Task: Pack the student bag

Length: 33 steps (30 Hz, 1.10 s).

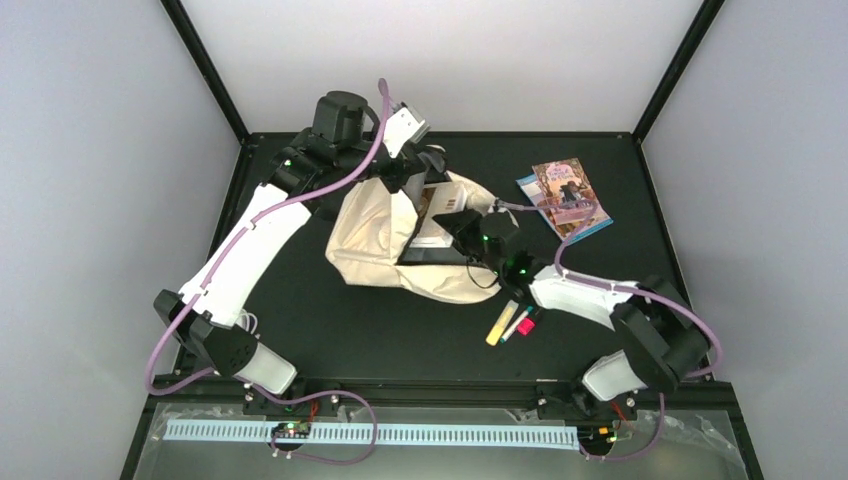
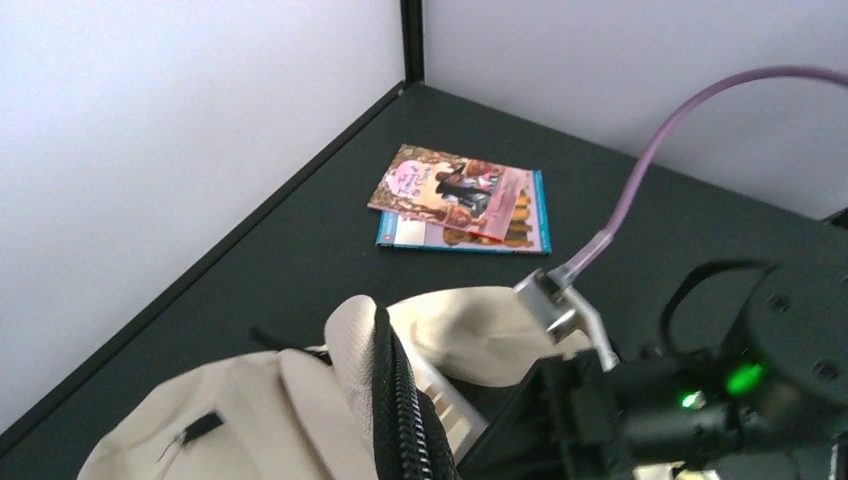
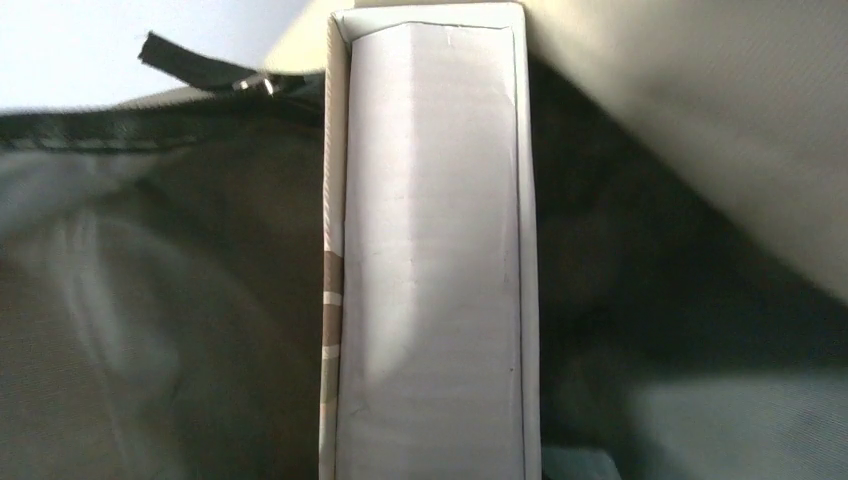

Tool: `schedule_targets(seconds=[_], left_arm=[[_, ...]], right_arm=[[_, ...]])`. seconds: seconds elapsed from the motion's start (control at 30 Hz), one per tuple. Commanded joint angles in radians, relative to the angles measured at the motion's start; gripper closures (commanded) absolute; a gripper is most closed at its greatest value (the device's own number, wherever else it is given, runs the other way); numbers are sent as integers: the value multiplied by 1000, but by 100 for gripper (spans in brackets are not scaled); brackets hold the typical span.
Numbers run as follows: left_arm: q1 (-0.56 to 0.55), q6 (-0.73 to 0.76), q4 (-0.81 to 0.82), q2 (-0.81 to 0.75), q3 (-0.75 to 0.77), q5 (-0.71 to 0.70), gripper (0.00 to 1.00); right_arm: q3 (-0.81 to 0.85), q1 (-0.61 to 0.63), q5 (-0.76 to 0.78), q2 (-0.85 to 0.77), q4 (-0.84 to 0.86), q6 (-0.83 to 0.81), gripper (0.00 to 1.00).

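The student bag (image 1: 385, 245), cream fabric with a black zipper, lies mid-table with its opening facing right. My left gripper (image 1: 408, 178) is at the bag's far rim and holds the zippered edge (image 2: 395, 400) up; its fingers are hidden. My right gripper (image 1: 452, 222) is at the opening, partly open at a book (image 1: 435, 215) that sits partly inside. In the right wrist view the book's white page edge (image 3: 430, 250) runs into the grey lining (image 3: 150, 300); the fingers are out of sight. The left wrist view shows the book's striped edge (image 2: 450, 405).
Two picture books (image 1: 565, 197) lie stacked at the back right, also in the left wrist view (image 2: 460, 197). Several markers (image 1: 510, 322) lie in front of the bag, close under my right arm. Black frame posts stand at the table's back corners.
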Motion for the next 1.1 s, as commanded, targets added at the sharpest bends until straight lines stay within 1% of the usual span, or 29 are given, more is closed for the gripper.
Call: schedule_targets(seconds=[0.0,0.07,0.17,0.23,0.3,0.37,0.47,0.53,0.6,0.67,0.7,0.77,0.83,0.9,1.0,1.07], left_arm=[[-8,-52,32,-14,67,89,99],[-7,-32,23,-18,64,65,99],[-2,-6,10,-31,62,-3,99],[6,34,6,-48,43,-63,98],[30,78,20,-72,4,-128,98],[62,100,35,-92,-37,-174,98],[112,108,39,-99,-68,-193,98],[134,105,42,-101,-82,-194,98],[147,102,47,-105,-101,-186,98],[153,93,58,-112,-127,-174,98],[153,91,61,-116,-137,-166,98],[154,85,62,-118,-152,-151,98],[154,79,64,-116,-166,-129,98],[155,71,64,-113,-177,-106,98],[155,70,52,-112,-193,-65,98],[155,78,45,-118,-221,-32,98]], right_arm=[[128,30,69,81,18,-67,60],[207,29,-11,147,-49,-107,51],[278,29,-185,251,-115,-151,31],[288,28,-277,281,-150,-206,24],[270,29,-275,232,-215,-292,21],[284,29,-222,158,-328,-440,16],[416,21,-151,96,-630,-690,6],[508,-10,-149,72,-805,-810,2],[563,-73,-173,37,-915,-903,0],[587,-176,-204,4,-994,-969,0],[592,-244,-230,-7,-1009,-984,0],[581,-403,-330,-13,-1000,-998,0],[593,-528,-360,20,-986,-1009,0],[648,-597,-305,92,-1003,-1044,0],[802,-660,-179,255,-1094,-1101,1],[910,-696,-128,385,-1151,-1133,4]])
